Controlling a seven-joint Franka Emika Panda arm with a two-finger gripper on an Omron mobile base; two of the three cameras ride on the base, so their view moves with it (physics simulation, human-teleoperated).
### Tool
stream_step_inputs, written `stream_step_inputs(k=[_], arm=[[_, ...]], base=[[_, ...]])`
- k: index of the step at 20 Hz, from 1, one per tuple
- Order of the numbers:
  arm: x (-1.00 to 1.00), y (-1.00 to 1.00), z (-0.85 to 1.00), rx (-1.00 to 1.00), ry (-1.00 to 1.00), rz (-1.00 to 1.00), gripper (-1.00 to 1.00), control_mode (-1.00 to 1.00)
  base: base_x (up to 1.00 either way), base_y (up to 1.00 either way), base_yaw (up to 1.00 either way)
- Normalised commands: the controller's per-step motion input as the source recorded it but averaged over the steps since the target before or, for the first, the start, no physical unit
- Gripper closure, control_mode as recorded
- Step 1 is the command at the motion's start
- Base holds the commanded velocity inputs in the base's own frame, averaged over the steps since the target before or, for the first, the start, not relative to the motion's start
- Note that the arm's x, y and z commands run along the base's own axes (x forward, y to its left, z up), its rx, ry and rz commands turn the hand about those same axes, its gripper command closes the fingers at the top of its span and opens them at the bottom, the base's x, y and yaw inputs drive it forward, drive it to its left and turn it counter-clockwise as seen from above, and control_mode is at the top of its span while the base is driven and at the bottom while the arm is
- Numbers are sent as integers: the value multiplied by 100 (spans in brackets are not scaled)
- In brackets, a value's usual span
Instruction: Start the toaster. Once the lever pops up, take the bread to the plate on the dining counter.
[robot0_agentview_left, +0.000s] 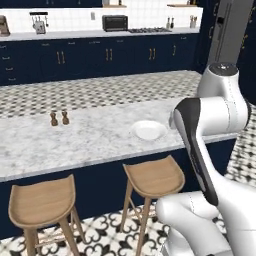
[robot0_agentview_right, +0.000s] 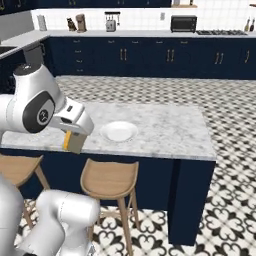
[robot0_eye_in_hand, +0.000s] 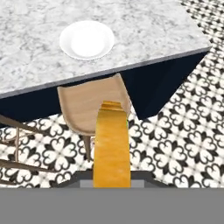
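1. One marble tabletop (navy base) spans the middle.
2. Wooden stool stands at its 6 o'clock edge.
3. White plate lies on the tabletop.
4. Bread, at 9 o'clock of the plate, off the edge.
5. Gripper clenched on the bread.

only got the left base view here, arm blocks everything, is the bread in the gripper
Observer: yes, the gripper is shut on the bread; the right base view shows the slice hanging below the hand.
Operator: over the counter yet
Observer: not quite. In the hand view the bread sits over a wooden stool, short of the dining counter edge.
Operator: plate free
Observer: yes, the plate is bare white, ahead of the slice past the counter's edge.
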Motion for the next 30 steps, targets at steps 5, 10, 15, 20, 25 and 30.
stream_step_inputs(k=[5,10,15,20,25,30], arm=[[0,0,0,0,0,0,100,100],[86,1,-18,12,0,-2,100,-100],[85,-12,-43,22,-1,27,100,-100],[100,-1,-72,17,2,33,100,-100],[100,0,-64,12,1,23,100,-100],[100,0,-43,9,1,7,100,-100]], base=[[99,38,-30],[0,0,0],[0,0,0],[0,0,0],[0,0,0],[0,0,0]])
